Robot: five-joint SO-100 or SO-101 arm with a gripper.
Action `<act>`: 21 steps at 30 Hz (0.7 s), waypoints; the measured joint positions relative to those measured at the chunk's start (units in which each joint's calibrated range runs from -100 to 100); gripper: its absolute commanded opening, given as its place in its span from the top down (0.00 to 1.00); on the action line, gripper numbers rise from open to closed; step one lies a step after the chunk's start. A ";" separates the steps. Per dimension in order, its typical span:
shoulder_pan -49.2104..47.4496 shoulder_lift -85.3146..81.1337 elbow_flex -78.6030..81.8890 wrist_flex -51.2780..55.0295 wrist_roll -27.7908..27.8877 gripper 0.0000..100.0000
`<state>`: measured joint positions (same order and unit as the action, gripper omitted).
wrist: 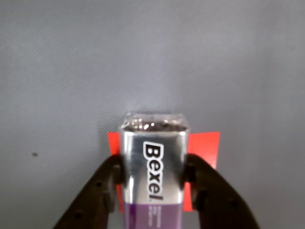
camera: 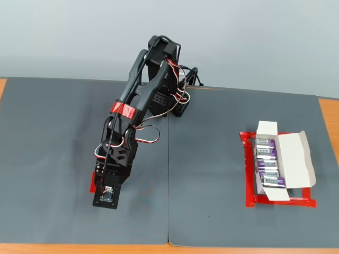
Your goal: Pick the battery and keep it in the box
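Note:
In the wrist view a silver and purple battery (wrist: 152, 167) with "Bexel" lettering sits between my two black fingers (wrist: 107, 183). My gripper (wrist: 152, 169) is shut on it, with both fingers pressed against its sides. A flat red tape patch (wrist: 207, 145) lies on the grey mat right behind the battery. In the fixed view the arm reaches down to the front left, and my gripper (camera: 107, 185) is low over the red patch (camera: 92, 186); the held battery is hidden there. The white box (camera: 296, 156) lies open at the far right with several identical batteries (camera: 267, 159) inside.
A red tape frame (camera: 248, 174) outlines the box. The grey mat (camera: 212, 159) covers the table, with wooden table edges (camera: 328, 111) at both sides. The arm's base (camera: 177, 103) stands at the back centre.

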<state>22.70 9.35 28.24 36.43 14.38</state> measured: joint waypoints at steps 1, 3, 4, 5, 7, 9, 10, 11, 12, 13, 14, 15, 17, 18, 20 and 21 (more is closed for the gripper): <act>0.00 0.00 0.00 0.00 0.00 0.98; 0.00 -0.17 0.00 0.00 0.00 0.98; -0.07 -0.25 0.00 0.00 -0.10 0.98; -0.07 -0.25 0.00 0.00 -0.20 0.98; -0.15 -0.68 0.09 0.00 -0.29 0.98; -0.15 -0.93 0.09 0.00 -0.29 0.98; -0.15 -1.27 0.09 0.00 -0.29 0.98; -0.15 -1.61 0.09 0.00 -0.29 0.98; -0.15 -1.95 0.09 0.17 -0.29 0.98; -0.15 -2.55 0.09 0.87 -0.29 0.98; -0.15 -3.06 0.09 1.73 -0.29 0.98; -0.15 -3.65 0.09 2.60 -0.29 0.98; -0.15 -4.93 0.09 4.68 -0.39 0.98; -0.15 -5.69 0.09 5.64 -0.78 0.98; -0.22 -7.56 0.09 7.20 -2.30 0.98; -0.22 -8.58 0.09 7.72 -3.13 0.98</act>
<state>22.48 0.76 28.33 44.15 11.26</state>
